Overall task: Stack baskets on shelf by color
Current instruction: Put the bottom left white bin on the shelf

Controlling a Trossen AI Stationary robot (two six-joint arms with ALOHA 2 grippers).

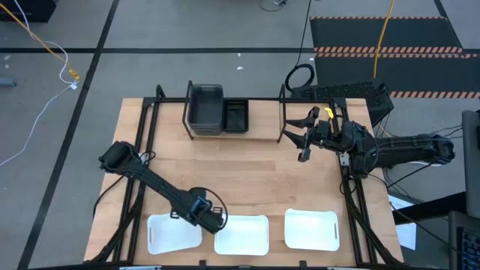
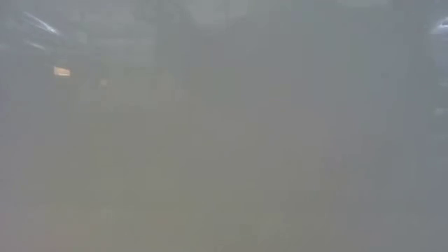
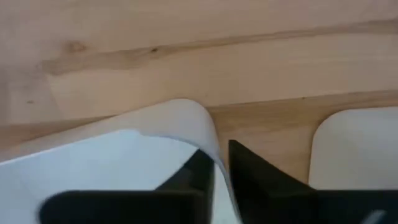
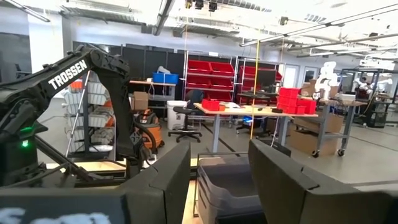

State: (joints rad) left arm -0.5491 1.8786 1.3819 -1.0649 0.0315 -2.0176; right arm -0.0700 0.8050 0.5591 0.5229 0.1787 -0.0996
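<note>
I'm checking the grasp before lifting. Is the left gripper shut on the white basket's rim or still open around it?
Shut on it: the left gripper has one finger on each side of the left white basket's thin corner wall.

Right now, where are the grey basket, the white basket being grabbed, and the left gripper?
grey basket [image 1: 205, 109]: high view, its floor.
white basket [image 1: 171, 234]: high view, its floor.
left gripper [image 3: 221, 167]: left wrist view, between fingertips at the rim.

Three white baskets [image 1: 241, 234] lined the lower edge of the pale wooden table [image 1: 262, 165]; at upper centre, a dark grey basket [image 1: 205, 109] sat beside what appeared to be a black one [image 1: 236, 116], amid black arms.
</note>
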